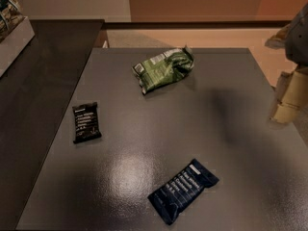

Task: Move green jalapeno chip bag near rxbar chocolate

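The green jalapeno chip bag (163,69) lies crumpled on the dark table (144,138), at its far middle. The rxbar chocolate (86,122), a small black bar with white text, lies flat near the table's left edge. They are well apart. My gripper (288,97) is at the right edge of the view, above the table's right side, far from both the bag and the bar. It holds nothing that I can see.
A dark navy-blue wrapped bar (183,190) lies near the table's front. A dark counter (43,76) runs along the left, with a white tray of packages (12,28) at its far end. Tan floor lies beyond the table.
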`<state>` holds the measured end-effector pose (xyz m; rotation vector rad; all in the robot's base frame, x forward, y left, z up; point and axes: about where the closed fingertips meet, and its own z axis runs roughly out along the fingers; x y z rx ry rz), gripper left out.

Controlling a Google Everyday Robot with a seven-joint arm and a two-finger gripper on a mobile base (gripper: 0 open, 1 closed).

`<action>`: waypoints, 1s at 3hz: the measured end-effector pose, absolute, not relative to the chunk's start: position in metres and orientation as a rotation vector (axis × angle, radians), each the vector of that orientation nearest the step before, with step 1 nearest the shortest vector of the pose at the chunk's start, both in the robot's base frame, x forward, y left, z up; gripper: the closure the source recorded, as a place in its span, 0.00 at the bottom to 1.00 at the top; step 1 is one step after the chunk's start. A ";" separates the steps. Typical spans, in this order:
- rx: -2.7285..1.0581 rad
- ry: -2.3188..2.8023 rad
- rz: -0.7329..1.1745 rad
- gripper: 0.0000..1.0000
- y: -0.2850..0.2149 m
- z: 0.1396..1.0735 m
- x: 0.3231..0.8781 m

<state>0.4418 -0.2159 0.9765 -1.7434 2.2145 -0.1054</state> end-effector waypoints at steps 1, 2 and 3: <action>-1.801 2.136 -0.114 0.00 -0.213 0.974 0.462; -1.884 2.029 -0.098 0.00 -0.199 0.970 0.493; -1.956 1.948 -0.090 0.00 -0.174 0.962 0.544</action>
